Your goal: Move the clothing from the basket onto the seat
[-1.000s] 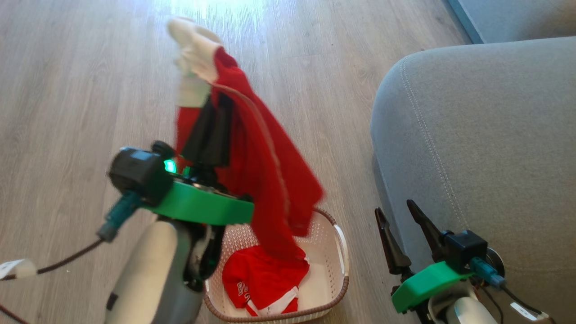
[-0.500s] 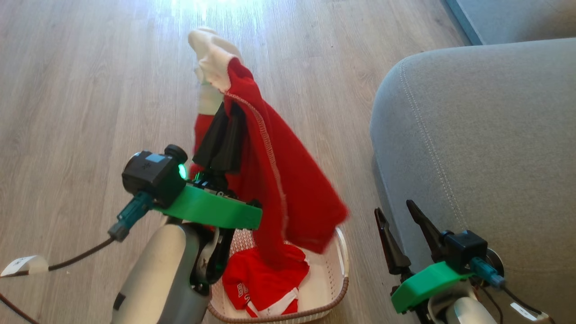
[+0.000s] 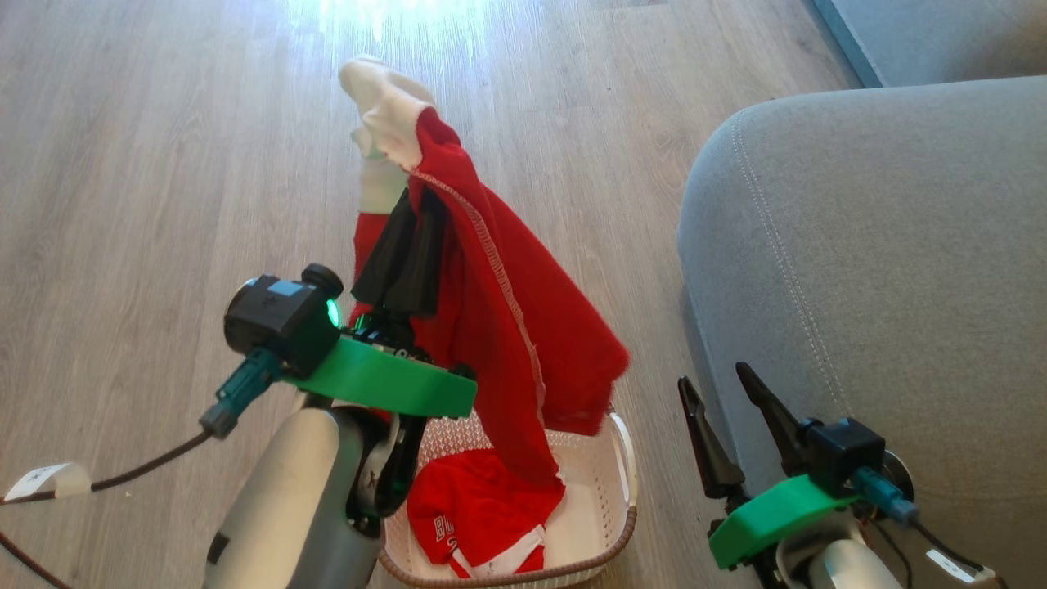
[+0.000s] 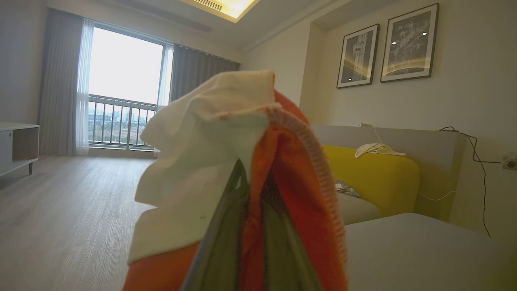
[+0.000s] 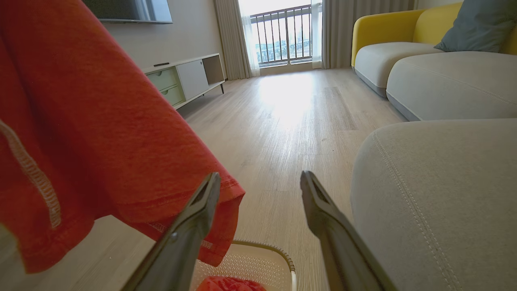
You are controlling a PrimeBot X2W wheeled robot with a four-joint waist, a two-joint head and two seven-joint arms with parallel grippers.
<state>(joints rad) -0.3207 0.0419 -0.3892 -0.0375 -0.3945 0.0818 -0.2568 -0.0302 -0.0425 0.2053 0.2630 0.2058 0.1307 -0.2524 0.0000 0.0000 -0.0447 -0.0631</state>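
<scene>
- My left tool (image 3: 409, 221) is clamped tight on a red garment (image 3: 507, 327) and holds it high, with the tail hanging down over the basket (image 3: 626, 491).
- My right tool (image 3: 712, 378) gapes wide and empty beside the seat (image 3: 883, 270).
- I judge I'm carrying the first piece across. Next I must grip it with my right tool, then let go with my left.
- The jersey (image 3: 474, 515) lies in the basket.
- My right tool stands between garment and seat, so the hem could snag on it.
</scene>
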